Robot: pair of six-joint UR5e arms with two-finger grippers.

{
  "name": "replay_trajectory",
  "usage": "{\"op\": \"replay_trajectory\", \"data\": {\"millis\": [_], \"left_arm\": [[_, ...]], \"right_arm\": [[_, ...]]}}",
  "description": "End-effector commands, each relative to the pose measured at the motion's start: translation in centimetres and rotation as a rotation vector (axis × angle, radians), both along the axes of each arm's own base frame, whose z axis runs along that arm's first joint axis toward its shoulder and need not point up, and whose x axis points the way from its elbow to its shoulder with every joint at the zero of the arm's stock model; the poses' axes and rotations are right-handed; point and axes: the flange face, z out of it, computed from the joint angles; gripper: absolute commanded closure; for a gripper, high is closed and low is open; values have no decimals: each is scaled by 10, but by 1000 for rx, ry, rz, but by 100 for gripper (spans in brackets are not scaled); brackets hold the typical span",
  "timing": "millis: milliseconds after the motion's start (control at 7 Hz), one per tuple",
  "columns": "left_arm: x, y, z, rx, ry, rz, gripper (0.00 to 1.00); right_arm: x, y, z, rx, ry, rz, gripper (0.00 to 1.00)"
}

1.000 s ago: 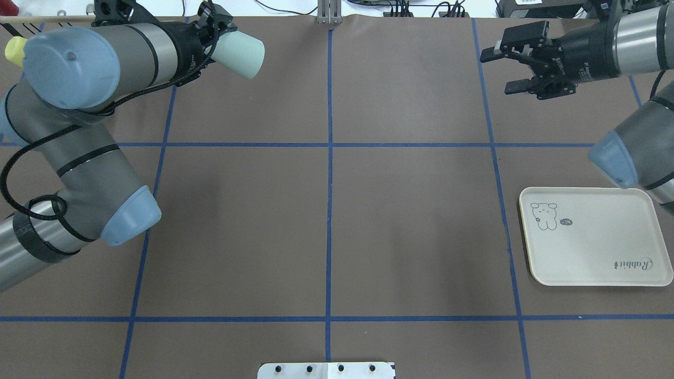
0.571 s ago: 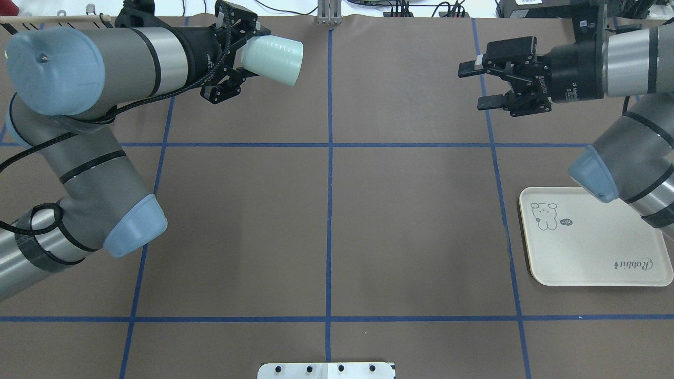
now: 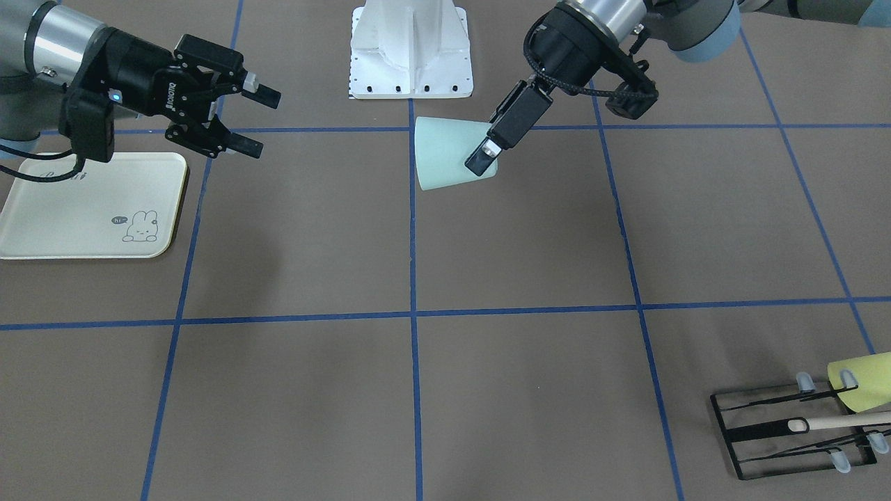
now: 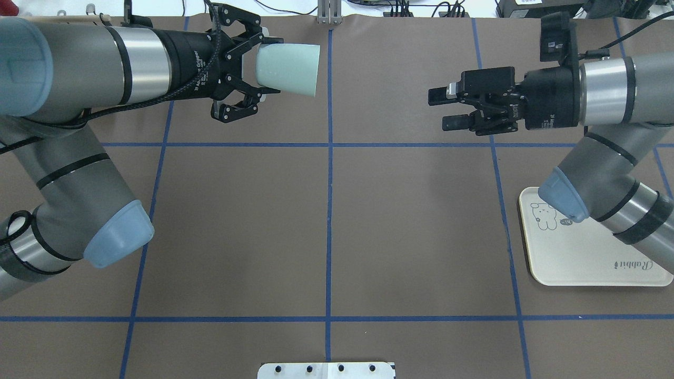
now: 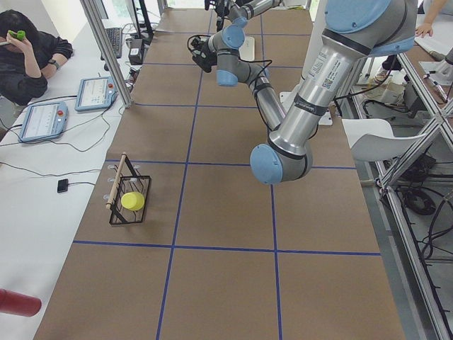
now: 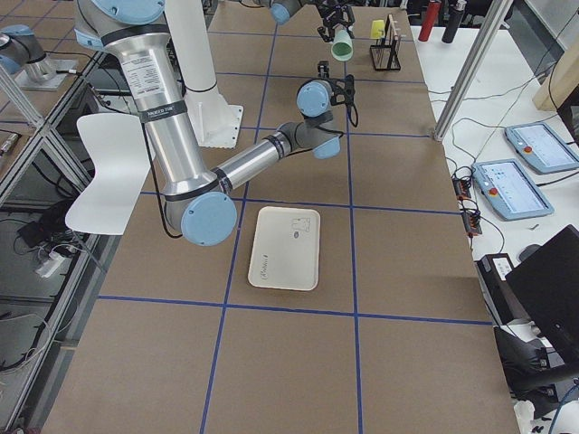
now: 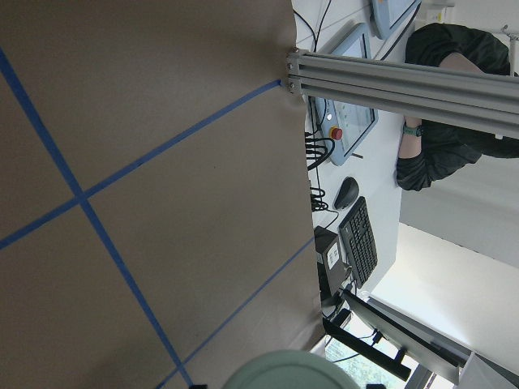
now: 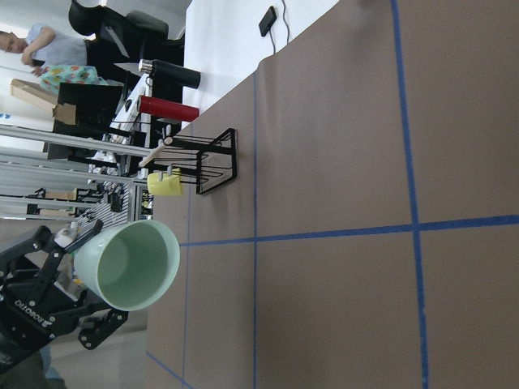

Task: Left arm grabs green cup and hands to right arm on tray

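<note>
The pale green cup (image 4: pixel 290 69) hangs on its side above the far middle of the table, mouth pointing at my right gripper. My left gripper (image 4: pixel 263 66) is shut on its base end. The front view shows the cup (image 3: pixel 445 161) near the centre line with one left finger (image 3: pixel 487 147) across it. My right gripper (image 4: pixel 442 109) stands open and empty, level with the cup, a wide gap apart. The right wrist view looks into the cup's (image 8: pixel 130 266) mouth. The cream tray (image 4: pixel 590 263) lies flat at the right, my right elbow over its far corner.
A black wire rack (image 3: pixel 793 431) holding a yellow-green cup (image 3: pixel 860 379) and a wooden stick sits at the far left corner. The white robot base (image 3: pixel 411 49) is at the near middle edge. A person (image 5: pixel 28 49) sits beyond the table's far edge.
My left arm swung the cup rightward toward the centre line and levelled it. My right gripper moved left and slightly nearer, still open. The right elbow came over the tray's corner.
</note>
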Motion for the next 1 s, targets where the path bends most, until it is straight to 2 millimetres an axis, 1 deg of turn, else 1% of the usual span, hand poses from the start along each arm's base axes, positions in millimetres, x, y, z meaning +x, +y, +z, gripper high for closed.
{"op": "replay_trajectory", "data": {"millis": [0, 143, 429, 714, 857], "left_arm": [[-4, 15, -9, -75, 69, 86, 71], [-3, 18, -11, -124, 95, 117, 71], [-5, 23, -14, -186, 166, 138, 71], [-6, 25, -17, -219, 190, 155, 71], [-6, 26, -19, -221, 195, 159, 71]], "right_arm": [[-18, 9, -22, 37, -66, 8, 1], [-28, 18, -26, 53, -108, 13, 1], [-44, 28, -29, 49, -142, 17, 2], [-50, 32, -30, 46, -161, 23, 3], [-51, 31, -38, 52, -172, 28, 4]]}}
